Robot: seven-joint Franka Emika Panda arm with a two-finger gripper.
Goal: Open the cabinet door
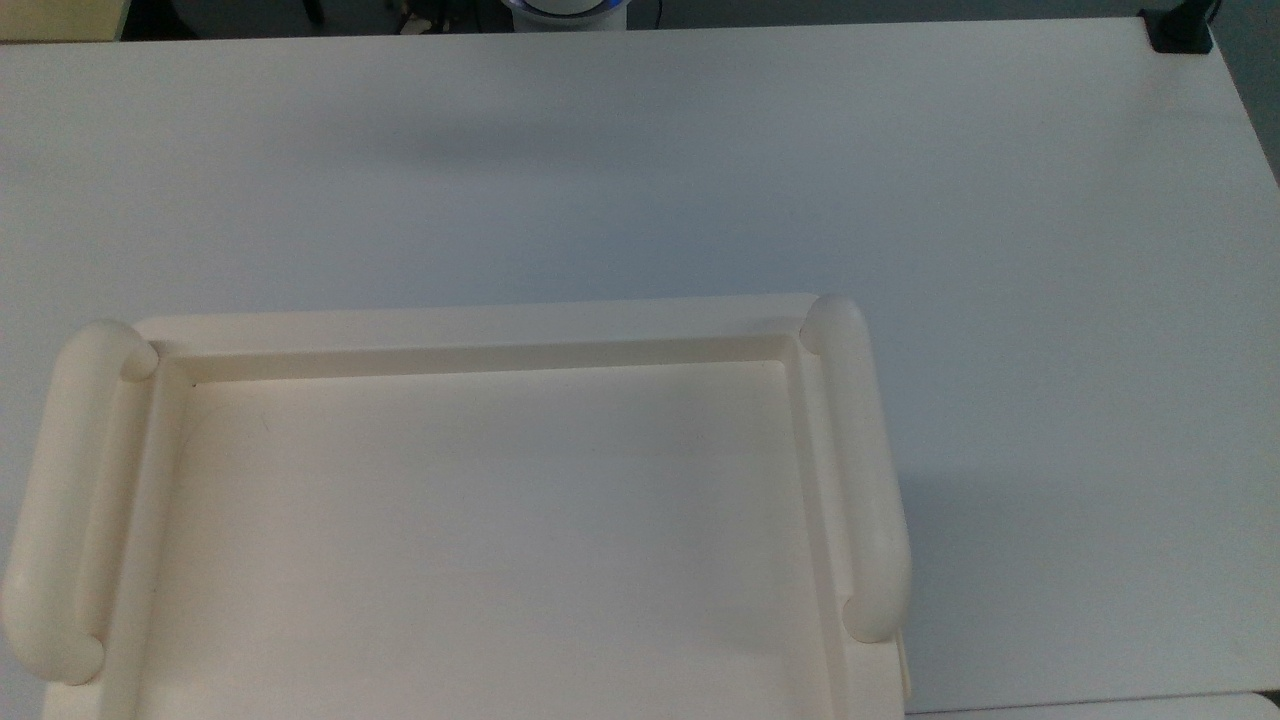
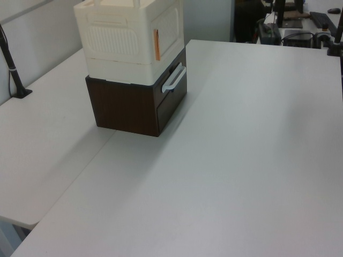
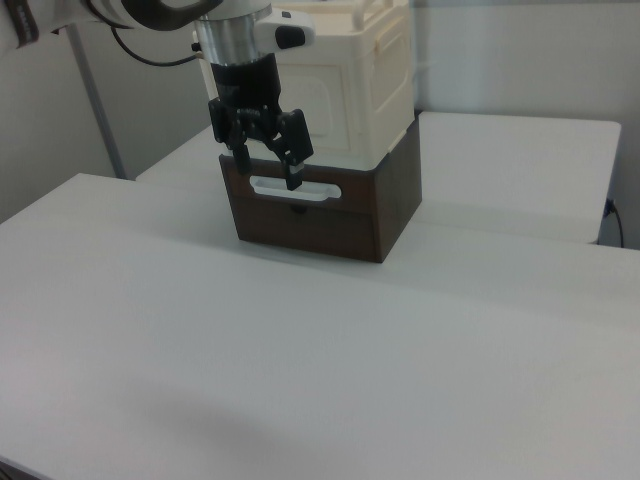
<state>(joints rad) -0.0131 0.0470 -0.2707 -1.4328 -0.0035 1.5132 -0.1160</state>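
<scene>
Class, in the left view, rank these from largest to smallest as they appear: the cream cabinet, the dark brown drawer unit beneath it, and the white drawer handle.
1. cream cabinet
2. dark brown drawer unit, nearly alike in size
3. white drawer handle, clearly smallest

Cream cabinet (image 2: 131, 40) upright atop a dark brown drawer unit (image 2: 136, 104); cabinet door (image 2: 167, 29) shut, flush

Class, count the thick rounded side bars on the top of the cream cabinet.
2. One side bar runs along the cabinet top's edge at the top view's left, the other side bar along its right edge.
</scene>
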